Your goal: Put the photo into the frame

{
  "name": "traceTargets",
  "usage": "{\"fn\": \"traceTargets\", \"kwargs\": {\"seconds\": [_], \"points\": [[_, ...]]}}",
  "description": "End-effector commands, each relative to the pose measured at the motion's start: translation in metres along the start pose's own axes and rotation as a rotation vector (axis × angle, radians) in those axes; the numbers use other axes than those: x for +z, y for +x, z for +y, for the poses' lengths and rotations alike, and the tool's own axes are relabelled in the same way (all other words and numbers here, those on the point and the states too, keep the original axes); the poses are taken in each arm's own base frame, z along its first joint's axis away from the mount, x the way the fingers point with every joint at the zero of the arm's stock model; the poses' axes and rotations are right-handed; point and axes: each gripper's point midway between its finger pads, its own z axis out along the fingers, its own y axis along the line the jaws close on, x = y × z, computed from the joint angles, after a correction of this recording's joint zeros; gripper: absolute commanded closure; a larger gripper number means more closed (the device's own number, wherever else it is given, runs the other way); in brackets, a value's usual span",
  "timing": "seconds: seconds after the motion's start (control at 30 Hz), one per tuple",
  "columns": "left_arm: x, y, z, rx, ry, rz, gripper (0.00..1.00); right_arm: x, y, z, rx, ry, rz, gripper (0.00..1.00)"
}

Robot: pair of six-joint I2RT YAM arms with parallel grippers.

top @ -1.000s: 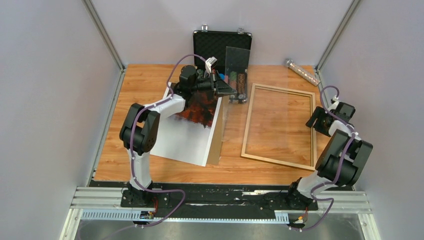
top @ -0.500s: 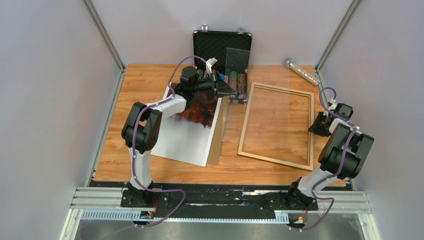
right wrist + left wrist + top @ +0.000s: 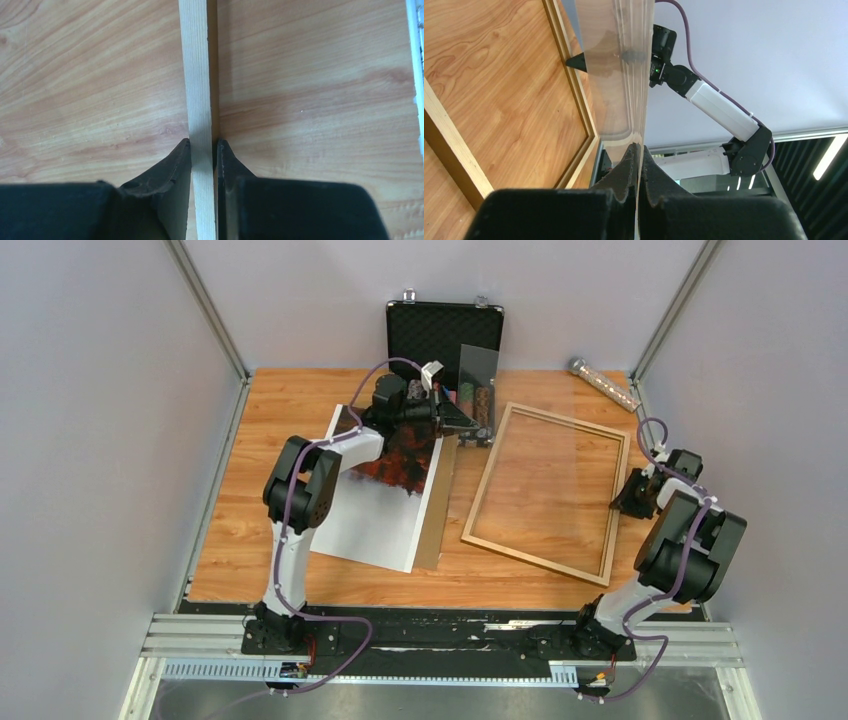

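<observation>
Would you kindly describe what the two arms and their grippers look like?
The left arm and right arm have black joint housings, white links and a purple cable looped alongside. The left gripper and right gripper are black, each with two tapered fingers.

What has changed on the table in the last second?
The right end effector closed on the frame at its right rail and swung its near end left, toward the photo. The left end effector shifted slightly, still shut on the level clear pane. The photo and the black case stayed put.
</observation>
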Motion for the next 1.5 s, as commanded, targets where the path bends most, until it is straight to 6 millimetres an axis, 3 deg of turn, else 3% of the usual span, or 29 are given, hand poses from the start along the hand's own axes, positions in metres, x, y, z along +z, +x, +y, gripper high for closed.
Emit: {"fn": "traceTargets", "kwargs": {"seconds": [0.0,0.3,0.63,0.97,1.17,1.37,1.47], "points": [[0.017,0.000,-0.023,0.066,0.073,0.049,1.00,-0.011,0.011,0.006,-0.007,-0.007,0.029,0.92],[0.046,0.009,-0.004,0.074,0.047,0.107,1.00,-0.023,-0.013,-0.010,-0.088,0.053,-0.039,0.99],[0.088,0.031,-0.010,0.049,0.122,0.171,1.00,-0.025,-0.039,-0.039,-0.140,0.071,-0.075,1.00],[0.119,0.046,-0.007,0.057,0.160,0.180,1.00,-0.020,-0.038,-0.058,-0.151,0.050,-0.064,0.96],[0.125,0.048,0.004,-0.003,0.175,0.159,1.00,-0.014,-0.035,-0.066,-0.129,0.051,-0.047,0.82],[0.131,0.048,0.020,-0.043,0.171,0.156,1.00,-0.020,-0.040,-0.071,-0.106,0.079,-0.062,0.52],[0.135,0.050,0.026,-0.070,0.180,0.154,1.00,-0.028,-0.043,-0.073,-0.088,0.083,-0.079,0.43]]}}
